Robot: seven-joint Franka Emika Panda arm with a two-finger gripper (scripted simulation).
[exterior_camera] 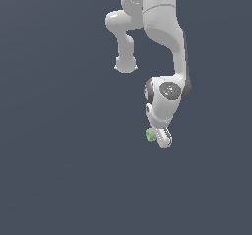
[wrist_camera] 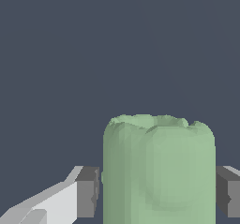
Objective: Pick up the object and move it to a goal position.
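Observation:
The object (wrist_camera: 159,171) is a small pale green lumpy block. In the wrist view it stands upright between my gripper's (wrist_camera: 157,192) two grey finger pads (wrist_camera: 87,192) and fills the space between them; one pad touches it and the other is a hair's width from its side. In the exterior view the object (exterior_camera: 150,134) shows as a small green lump at the tip of the white gripper (exterior_camera: 161,139), which points downward. The gripper is not yet shut on the object. The object's lower part is out of the wrist view.
The white arm (exterior_camera: 165,42) reaches down from the top of the exterior view. Everything around it is a plain dark grey-blue surface (exterior_camera: 59,155) with no other objects or edges showing.

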